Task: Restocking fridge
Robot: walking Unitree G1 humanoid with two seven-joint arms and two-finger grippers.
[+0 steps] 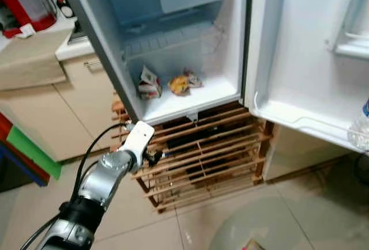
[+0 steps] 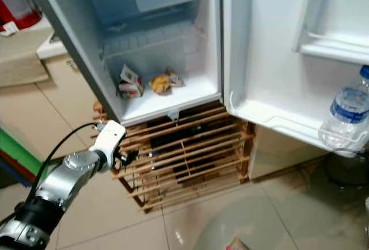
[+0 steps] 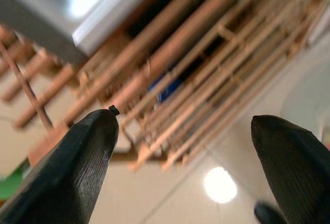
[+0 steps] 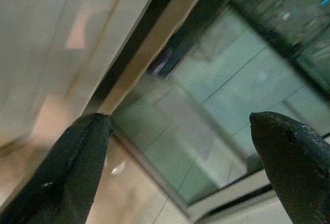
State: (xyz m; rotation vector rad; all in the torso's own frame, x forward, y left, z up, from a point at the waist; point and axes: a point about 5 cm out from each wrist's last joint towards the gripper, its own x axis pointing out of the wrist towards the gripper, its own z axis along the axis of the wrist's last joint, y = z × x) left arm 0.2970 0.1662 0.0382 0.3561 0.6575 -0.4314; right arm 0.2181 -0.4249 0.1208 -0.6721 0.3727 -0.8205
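The left pincer (image 3: 183,167) gapes wide with nothing in it, raised before the wooden rack (image 1: 202,158) under the open fridge (image 1: 173,48). Its wrist view catches something blue among the slats. The right pincer (image 4: 180,172) is spread wide too, over tiled floor (image 4: 216,105). On the fridge floor lie a carton (image 1: 149,83) and a yellow packet (image 1: 181,83), apart. A bottle (image 2: 346,114) stands in the door shelf (image 2: 288,124).

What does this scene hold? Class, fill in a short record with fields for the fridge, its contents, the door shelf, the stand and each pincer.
fridge: small fridge, door open
contents: carton and yellow packet on the bottom
door shelf: water bottle
stand: wooden rack under the fridge
left pincer: open, empty, before the rack
right pincer: open, empty
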